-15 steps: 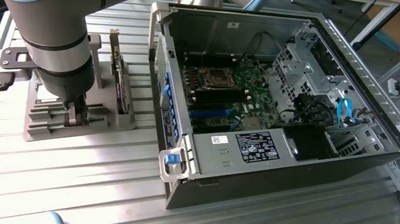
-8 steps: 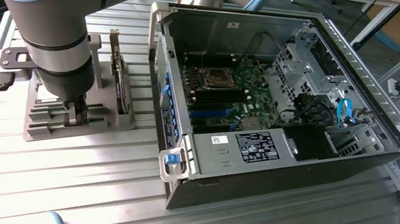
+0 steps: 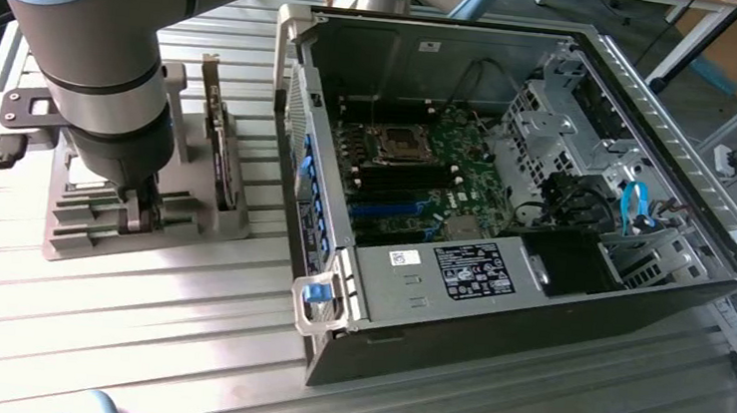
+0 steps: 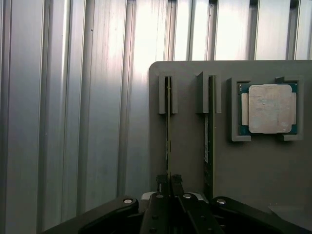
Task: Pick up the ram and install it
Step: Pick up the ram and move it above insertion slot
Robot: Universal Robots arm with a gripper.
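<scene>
Ram (image 4: pixel 168 122), middle snug between fingers (image 4: pixel 163 183)

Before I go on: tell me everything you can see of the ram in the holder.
The ram is seen edge-on in the wrist view: a long, very thin strip, greenish-gold along its edge, its faces hidden. It stands on edge in the grey holder, one end seated between two raised slot posts. It runs parallel to a thicker card in the next slot and stays apart from it. The gripper sits at its middle, in line with it.
</scene>
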